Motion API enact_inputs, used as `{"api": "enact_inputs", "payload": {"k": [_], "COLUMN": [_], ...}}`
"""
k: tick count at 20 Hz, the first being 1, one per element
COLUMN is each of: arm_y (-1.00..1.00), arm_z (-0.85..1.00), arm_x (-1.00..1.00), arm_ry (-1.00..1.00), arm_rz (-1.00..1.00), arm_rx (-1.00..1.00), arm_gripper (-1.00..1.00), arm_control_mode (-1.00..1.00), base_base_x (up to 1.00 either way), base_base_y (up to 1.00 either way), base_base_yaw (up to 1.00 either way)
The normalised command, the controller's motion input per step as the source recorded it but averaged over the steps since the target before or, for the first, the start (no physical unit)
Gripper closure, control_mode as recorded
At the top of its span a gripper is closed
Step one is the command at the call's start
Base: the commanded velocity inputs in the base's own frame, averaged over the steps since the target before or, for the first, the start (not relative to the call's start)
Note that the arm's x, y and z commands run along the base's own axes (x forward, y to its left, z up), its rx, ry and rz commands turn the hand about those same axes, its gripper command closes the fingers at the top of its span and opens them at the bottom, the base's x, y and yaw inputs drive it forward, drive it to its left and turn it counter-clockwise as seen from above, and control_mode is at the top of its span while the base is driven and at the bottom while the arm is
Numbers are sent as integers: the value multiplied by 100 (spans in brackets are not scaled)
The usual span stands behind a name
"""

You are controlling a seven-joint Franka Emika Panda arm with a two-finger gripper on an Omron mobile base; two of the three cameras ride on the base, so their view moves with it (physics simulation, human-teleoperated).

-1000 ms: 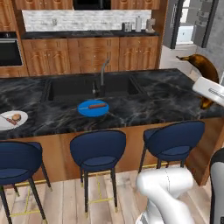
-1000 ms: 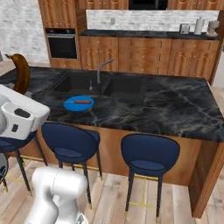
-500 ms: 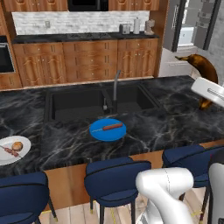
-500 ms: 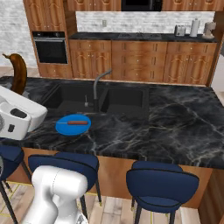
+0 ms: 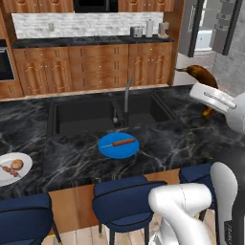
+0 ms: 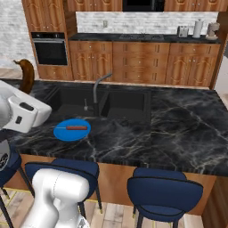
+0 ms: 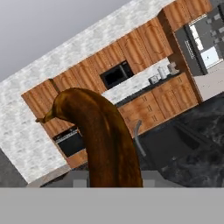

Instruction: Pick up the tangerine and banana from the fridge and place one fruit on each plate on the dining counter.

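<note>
- Banana (image 5: 203, 76) in the left base view rides above the right end of the dining counter (image 5: 191, 139), carried by the gripper (image 5: 206, 103); the blue plate (image 5: 118, 145) lies near the front edge by the sink, the white plate (image 5: 12, 170) with the tangerine (image 5: 17, 164) at the left end.
- Right base view: the banana (image 6: 26, 75) stands upright over the counter's left end.
- Hand view: fingers closed on the banana's (image 7: 107, 140) lower part; soft and curved, it probably wants a mid-body hold with light pressure.
</note>
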Motion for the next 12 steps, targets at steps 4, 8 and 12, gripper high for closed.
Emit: {"api": "enact_inputs", "payload": {"k": [4,8,12], "arm_y": [63,58,29], "arm_z": [-61,-64,-63], "arm_x": [100,96,75], "arm_ry": [70,68,52], "arm_rz": [0,0,0], "arm_rx": [-6,-11,-12], "arm_gripper": [100,100,100], "arm_control_mode": [-100,-100,-100], "base_base_x": [0,0,0], "base_base_y": [0,0,0], "base_base_yaw": [0,0,0]}}
